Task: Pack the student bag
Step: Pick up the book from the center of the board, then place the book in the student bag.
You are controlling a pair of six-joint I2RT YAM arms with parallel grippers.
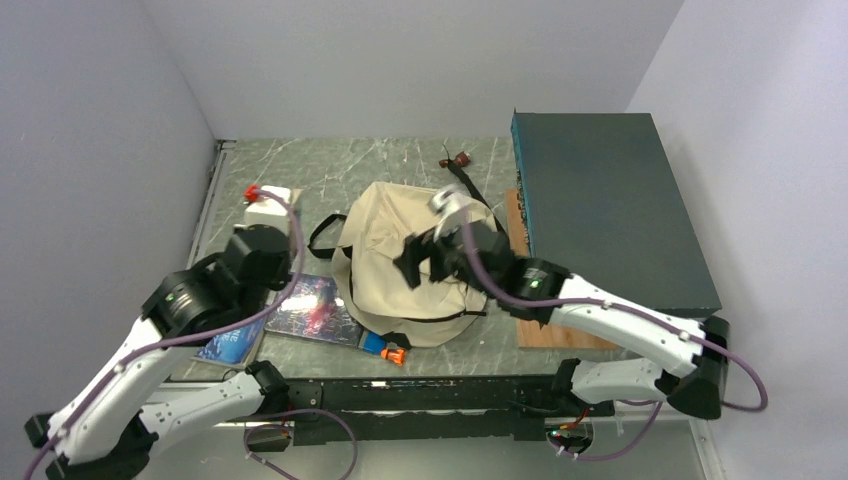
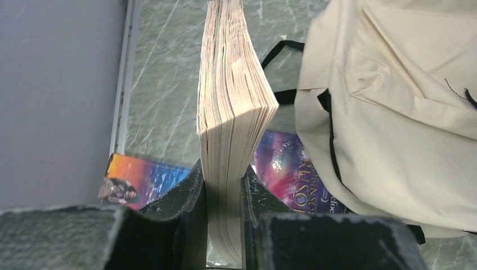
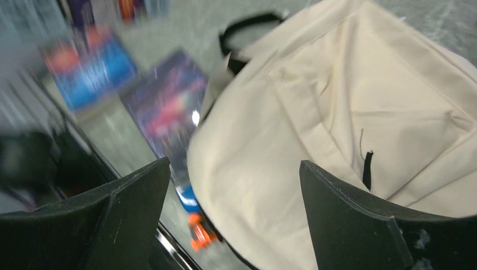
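The student bag is a cream canvas backpack with black straps, lying flat in the middle of the table. My left gripper is shut on a thick paperback, held on edge with its yellowed pages showing, above the table left of the bag. From the top view the paperback is only a thin tan strip at the left gripper. My right gripper hovers over the bag's near half. Its jaws stand open, with only the bag's cloth below them.
A purple book and a blue-orange book lie flat left of the bag. A small blue and orange object sits by the bag's near edge. A big dark teal box fills the right side, with a wooden board under it.
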